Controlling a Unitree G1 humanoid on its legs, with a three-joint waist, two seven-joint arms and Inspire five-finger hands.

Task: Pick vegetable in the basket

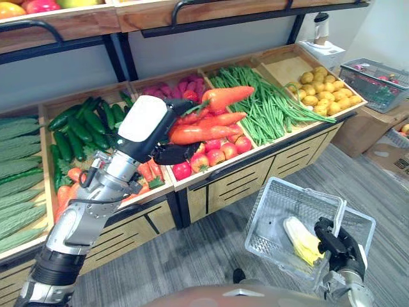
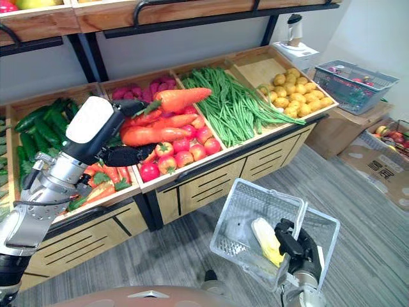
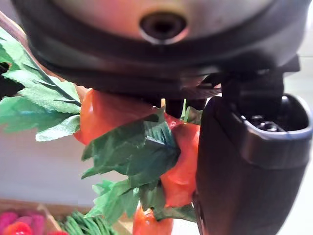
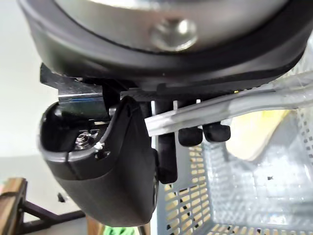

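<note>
The left robot hand point(image 1: 167, 153) is clenching a bunch of carrots point(image 1: 211, 123) near their soft, feathery leaves, so the smooth, tapered orange roots are jutting out past its fingers, lifted clear of the glossy round tomatoes point(image 1: 217, 155) beneath. The right robot hand point(image 1: 335, 246) is gripping the handle of the grey mesh basket point(image 1: 268, 217), probably offering its open mouth for them. A pale yellow vegetable point(image 1: 300, 238) is lying inside.

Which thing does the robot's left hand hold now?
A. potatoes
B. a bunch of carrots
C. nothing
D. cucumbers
B: the left hand is curled round a bunch of carrots with green leaves, while the right hand grips the basket.
</note>
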